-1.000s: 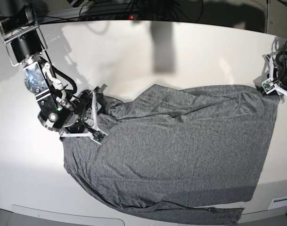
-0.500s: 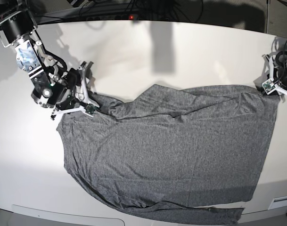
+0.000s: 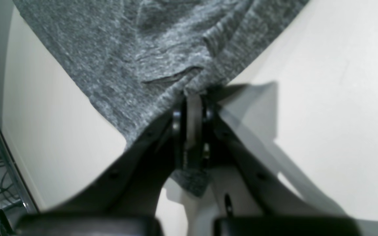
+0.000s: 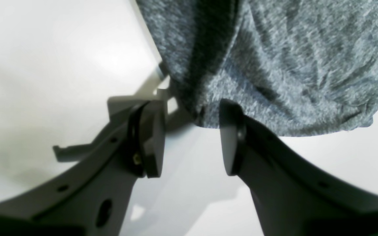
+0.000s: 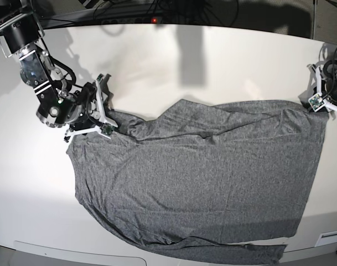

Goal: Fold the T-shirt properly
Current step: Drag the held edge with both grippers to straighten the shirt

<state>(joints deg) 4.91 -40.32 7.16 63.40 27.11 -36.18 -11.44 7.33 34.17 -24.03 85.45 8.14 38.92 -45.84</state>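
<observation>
While the T-shirt (image 5: 201,177) lies spread over the white table (image 5: 157,66), it stretches between the two grippers, with its long axis going across the table from one gripper to the other. One corner reaches up to the left gripper (image 5: 317,102) at the far end of the cloth, and the opposite upper edge, bunched into a fold, ends just beside the right gripper (image 5: 102,105). The lower hem hangs a little over the near edge of the table.

The left gripper (image 3: 194,108) has its jaws pressed together, and a small piece of the grey cloth (image 3: 149,46) is pinched between them; a little tag of fabric sticks out behind the fingers.

The right gripper (image 4: 189,137) has its jaws spread wide. The folded edge of the T-shirt (image 4: 274,72) lies right in front of the fingertips and seems to touch one of them, but nothing is clamped between them.

Compared with a second ago, the right gripper has moved off the cloth and back toward its own side of the table, and over the last half second it has moved hardly at all. The shirt edge it left behind lies flatter now. The left gripper has kept its place and its grip.
</observation>
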